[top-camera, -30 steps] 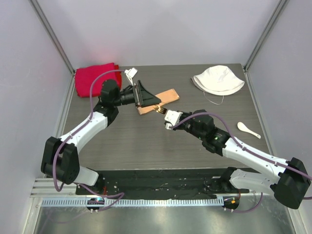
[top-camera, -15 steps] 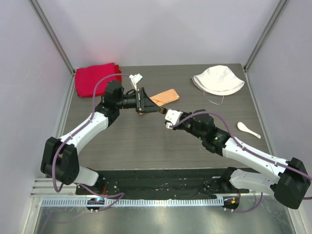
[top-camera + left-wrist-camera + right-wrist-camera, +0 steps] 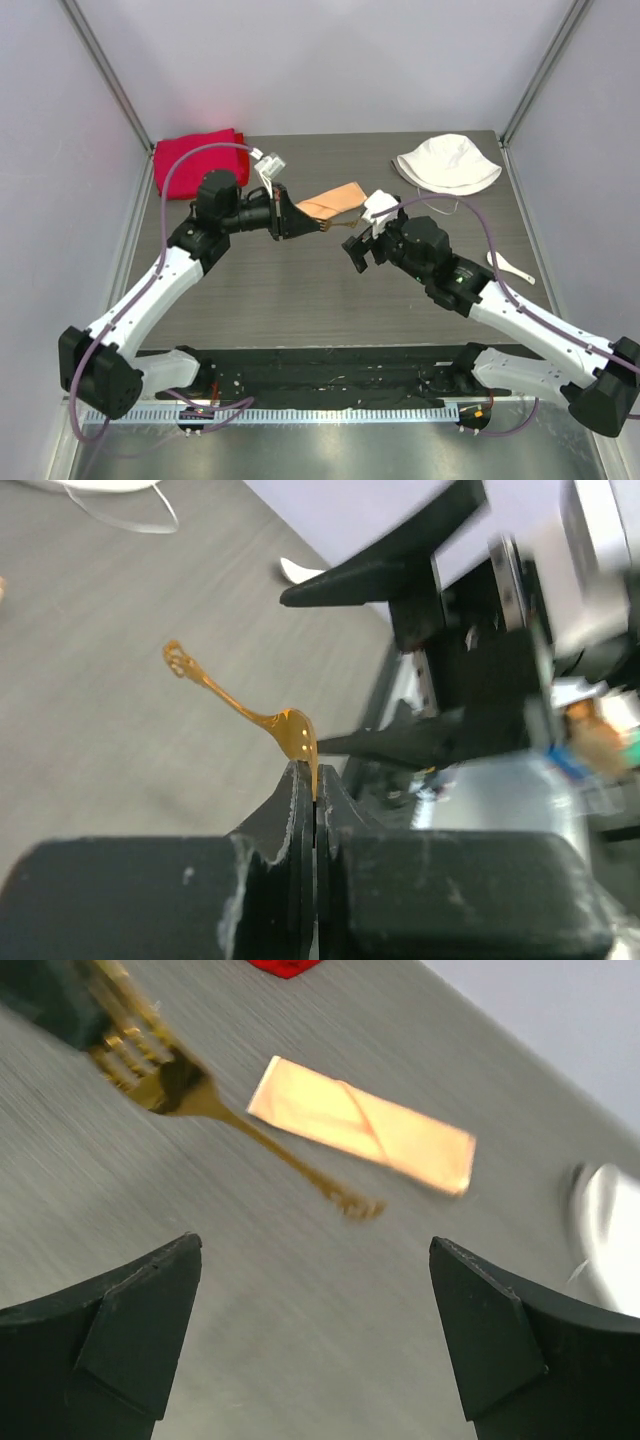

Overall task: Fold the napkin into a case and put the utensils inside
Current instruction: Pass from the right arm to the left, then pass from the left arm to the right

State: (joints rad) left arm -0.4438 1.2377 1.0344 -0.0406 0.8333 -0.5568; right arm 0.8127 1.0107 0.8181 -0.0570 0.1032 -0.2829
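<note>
The napkin lies folded as a narrow peach case (image 3: 335,198) (image 3: 360,1125) on the table's far middle. A gold fork (image 3: 335,228) (image 3: 225,700) (image 3: 230,1115) hangs in the air just in front of it. My left gripper (image 3: 305,225) (image 3: 315,780) is shut on the fork's tine end, and the ornate handle points towards the right arm. My right gripper (image 3: 362,240) (image 3: 315,1260) stands wide open a little short of the handle tip, holding nothing. A small white spoon (image 3: 510,265) lies at the right side of the table.
A white bucket hat (image 3: 447,162) sits at the back right, its edge showing in the right wrist view. A thick red cloth (image 3: 195,160) lies at the back left corner. Grey walls close in on three sides of the table (image 3: 300,300).
My left gripper has shut on the fork's tine end. My right gripper has let go of the handle and opened wide.
</note>
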